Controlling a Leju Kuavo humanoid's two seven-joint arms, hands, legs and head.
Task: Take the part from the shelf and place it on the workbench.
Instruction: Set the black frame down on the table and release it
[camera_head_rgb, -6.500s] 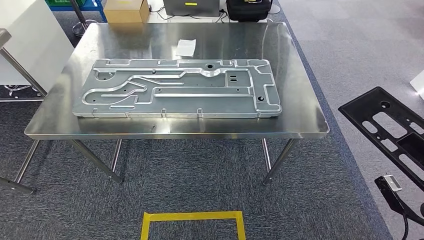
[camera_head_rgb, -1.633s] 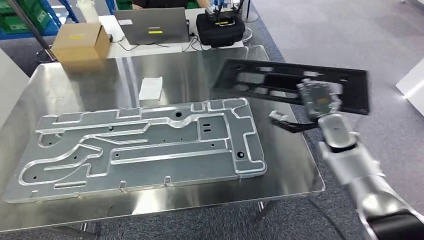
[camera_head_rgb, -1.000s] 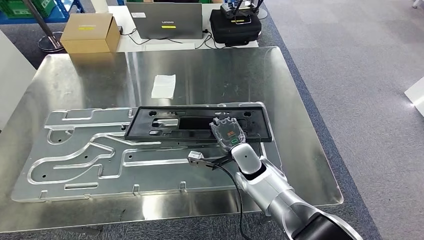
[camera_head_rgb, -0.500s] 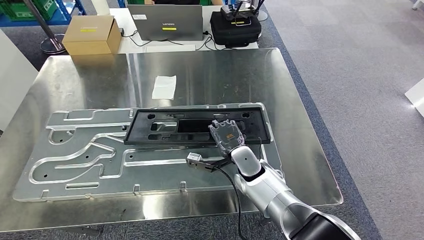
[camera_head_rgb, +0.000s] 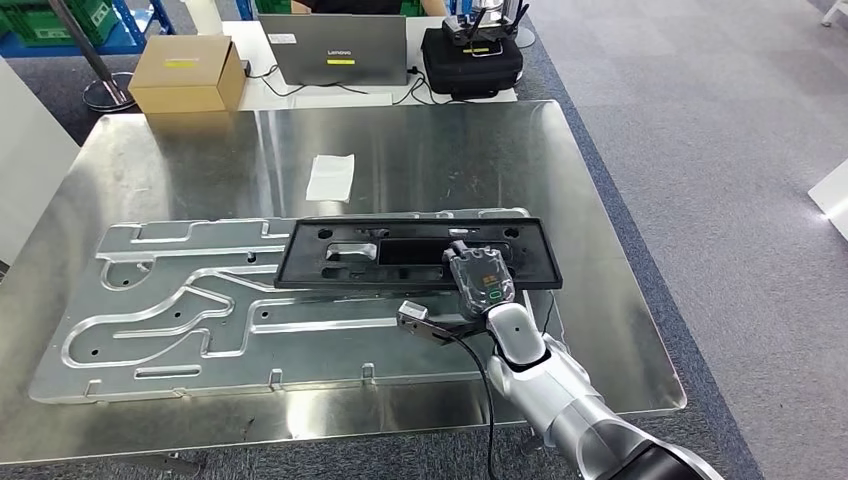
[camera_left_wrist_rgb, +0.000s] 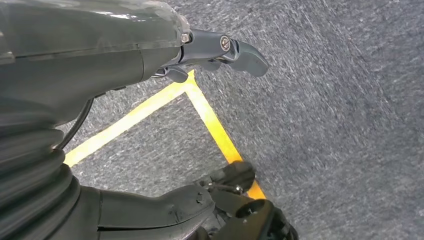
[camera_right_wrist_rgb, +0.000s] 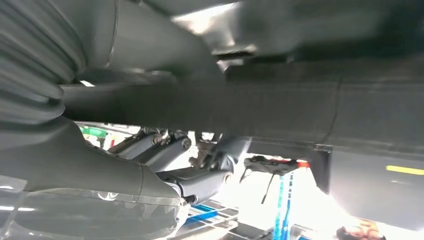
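From where I stand, the right arm reaches up over the near edge of the desk (camera_head_rgb: 600, 200), and the right hand (camera_head_rgb: 481, 281) sits on the near long edge of the part (camera_head_rgb: 410, 252), toward its right end. The hand is letting go of that edge; in the right wrist view the dark part (camera_right_wrist_rgb: 280, 107) runs straight across the fingers (camera_right_wrist_rgb: 165, 145). A small connector (camera_head_rgb: 412, 313) on a black cable juts out just beside the wrist, over the plate (camera_head_rgb: 200, 300).

The part is one long black plastic frame with cut-outs, lying roughly flat and lengthwise across the far right portion of the plate. Whether it rests fully on the plate or is a touch raised, I cannot tell.

The left hand (camera_left_wrist_rgb: 220, 50) hangs down by the floor (camera_left_wrist_rgb: 325, 125) over yellow tape (camera_left_wrist_rgb: 210, 120), its fingers apart with nothing in them.

Counting: one black part, one large stamped metal plate under it, one steel desk. Farther back on the desk lies one white slip of paper (camera_head_rgb: 330, 177). Beyond the desk's far edge stand one cardboard box (camera_head_rgb: 183, 73), one laptop (camera_head_rgb: 345, 50) and one black case (camera_head_rgb: 472, 62).
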